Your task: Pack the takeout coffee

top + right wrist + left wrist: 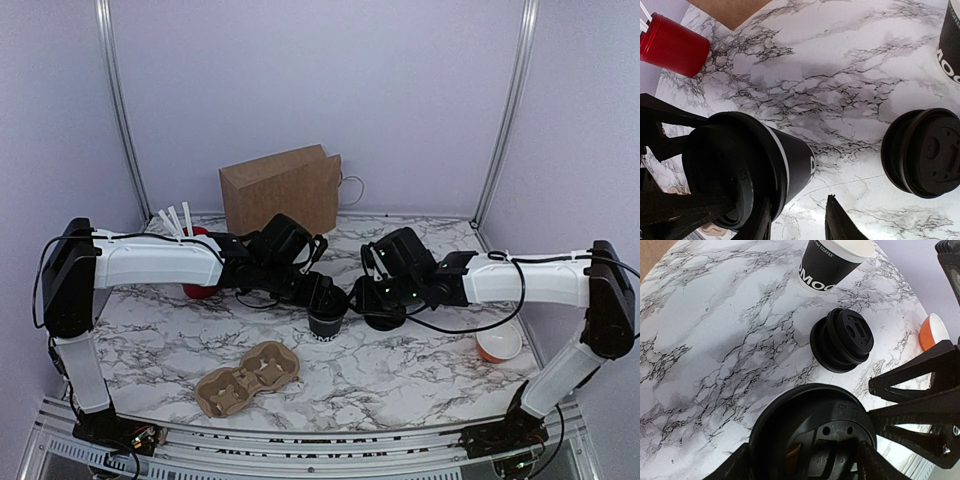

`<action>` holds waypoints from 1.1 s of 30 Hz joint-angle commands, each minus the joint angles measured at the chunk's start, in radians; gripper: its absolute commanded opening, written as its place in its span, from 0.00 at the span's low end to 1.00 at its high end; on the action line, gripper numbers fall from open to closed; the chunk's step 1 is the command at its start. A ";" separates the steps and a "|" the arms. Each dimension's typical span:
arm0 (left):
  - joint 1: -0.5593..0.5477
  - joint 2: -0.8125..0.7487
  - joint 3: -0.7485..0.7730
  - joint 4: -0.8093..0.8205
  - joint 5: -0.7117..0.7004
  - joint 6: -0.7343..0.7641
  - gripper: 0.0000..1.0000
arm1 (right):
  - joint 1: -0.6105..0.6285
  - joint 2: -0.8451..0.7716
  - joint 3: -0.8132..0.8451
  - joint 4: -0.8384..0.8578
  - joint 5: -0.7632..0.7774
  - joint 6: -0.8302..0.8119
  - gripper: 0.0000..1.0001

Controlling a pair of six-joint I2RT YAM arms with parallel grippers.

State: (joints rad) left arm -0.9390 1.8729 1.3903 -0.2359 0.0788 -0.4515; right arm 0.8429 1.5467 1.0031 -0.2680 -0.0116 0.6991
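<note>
The coffee cup (325, 326) stands upright mid-table (420, 375), its lid (810, 415) on. We judge it light, with a paper wall soft enough to dent and a lid that could pop off, so we would take it gently at the stiff rim. The left gripper (807, 462) sits above it, jaws wide and not yet closed on that rim. The right gripper (800, 225) is partly open and holds nothing; the cup's wall lies just ahead of its tips.
</note>
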 commanded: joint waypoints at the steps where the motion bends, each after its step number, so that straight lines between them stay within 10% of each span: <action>1: -0.003 0.012 0.007 0.004 0.001 0.011 0.70 | 0.022 0.020 0.046 -0.042 -0.006 -0.013 0.36; 33: 0.000 -0.012 0.035 -0.002 -0.011 0.030 0.70 | -0.045 -0.013 0.142 -0.053 0.046 -0.060 0.36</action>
State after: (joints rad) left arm -0.9398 1.8729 1.3907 -0.2337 0.0696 -0.4362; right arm 0.8173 1.5543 1.1183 -0.3378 0.0292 0.6605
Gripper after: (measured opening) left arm 0.699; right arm 0.357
